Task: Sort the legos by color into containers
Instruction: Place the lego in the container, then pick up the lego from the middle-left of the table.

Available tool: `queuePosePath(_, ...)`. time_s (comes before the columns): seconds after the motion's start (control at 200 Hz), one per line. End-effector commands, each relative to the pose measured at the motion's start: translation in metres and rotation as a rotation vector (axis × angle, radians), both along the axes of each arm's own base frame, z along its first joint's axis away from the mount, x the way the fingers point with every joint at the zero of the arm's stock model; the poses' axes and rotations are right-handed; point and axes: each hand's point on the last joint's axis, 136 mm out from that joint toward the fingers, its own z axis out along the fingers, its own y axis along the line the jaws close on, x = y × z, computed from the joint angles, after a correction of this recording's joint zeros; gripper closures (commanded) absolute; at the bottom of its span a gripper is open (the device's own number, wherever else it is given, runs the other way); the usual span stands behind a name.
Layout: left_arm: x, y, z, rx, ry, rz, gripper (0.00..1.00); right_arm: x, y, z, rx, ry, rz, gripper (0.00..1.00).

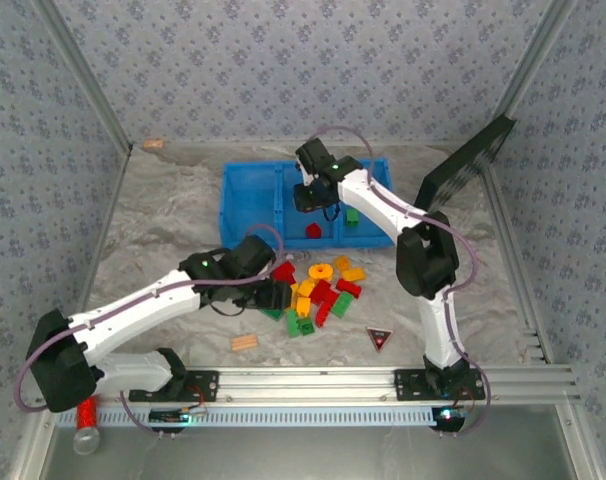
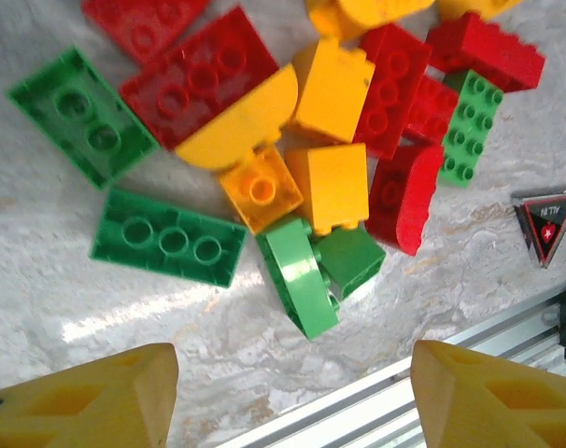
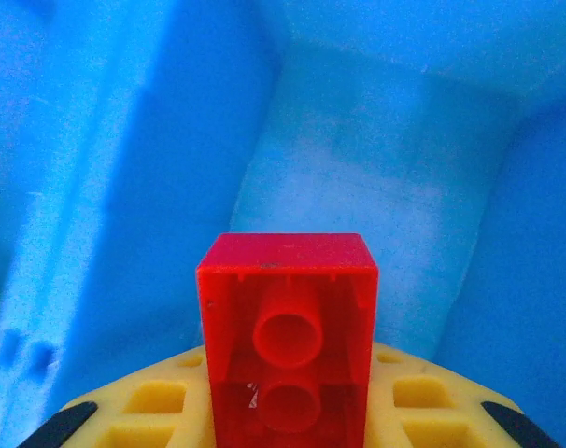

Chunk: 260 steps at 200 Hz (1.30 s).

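The right gripper hangs over the blue bin, clenched on a red brick; the brick stands upright between the yellow fingers, its hollow underside toward the wrist camera; blue walls rise on every side of it, so it seems to be at or just inside the mouth of a compartment; from above this looks like the middle compartment, where another red brick lies, while a green brick lies in the right-hand one; the step in hand is therefore, in my judgement, dropping red with red; to do it well, the brick should hang clear of both dividers before release, low enough not to bounce out off the floor; then the jaws should part fully and the arm should rise straight up, so that a finger does not drag the brick over a wall

The left gripper is released, its fingertips wide apart with nothing between them, poised over the near edge of the pile of legos on the table; most of the bricks wait there unsorted, so the task is at an early stage; a long green brick lies flat at the fringe with bare table beside it, and looks the easiest next pick; pinching it across its narrow width should avoid disturbing its neighbours; the dark triangle just beside the pile is no brick and should stay put
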Motion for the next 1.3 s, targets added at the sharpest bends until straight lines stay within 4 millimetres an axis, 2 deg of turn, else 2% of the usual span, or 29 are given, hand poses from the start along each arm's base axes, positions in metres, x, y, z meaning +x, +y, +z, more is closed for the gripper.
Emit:
queuePosePath(0.0, -0.004, -0.007, -0.006, -0.015, 0.025, 0.071, 0.33, 0.001, -0.001, -0.018, -0.025, 0.042, 0.019, 0.71)
queuePosePath(0.1, -0.009, -0.02, -0.015, -0.027, 0.047, 0.062, 0.33, -0.001, -0.003, -0.035, -0.046, 0.068, 0.02, 0.69)
queuePosePath(0.215, -0.018, -0.034, -0.026, -0.02, 0.09, 0.028, 0.33, -0.004, -0.005, -0.042, -0.046, 0.079, 0.027, 0.66)
queuePosePath(0.47, -0.029, -0.034, -0.054, 0.059, 0.186, 0.027, 0.36, -0.009, -0.009, -0.039, -0.036, 0.068, 0.033, 0.57)
queuePosePath(0.685, -0.032, -0.037, -0.07, 0.094, 0.229, 0.041, 0.39, -0.013, -0.007, -0.025, -0.014, 0.042, 0.054, 0.53)
queuePosePath(0.945, -0.031, -0.044, -0.08, 0.117, 0.262, 0.04, 0.4, -0.027, -0.011, 0.013, 0.02, -0.019, 0.074, 0.53)
queuePosePath(1.139, -0.03, -0.04, -0.088, 0.159, 0.277, 0.058, 0.44, -0.05, -0.021, 0.036, 0.056, -0.061, 0.07, 0.52)
queuePosePath(1.294, -0.027, -0.035, -0.094, 0.181, 0.284, 0.081, 0.55, -0.073, -0.036, 0.045, 0.057, -0.07, 0.057, 0.53)
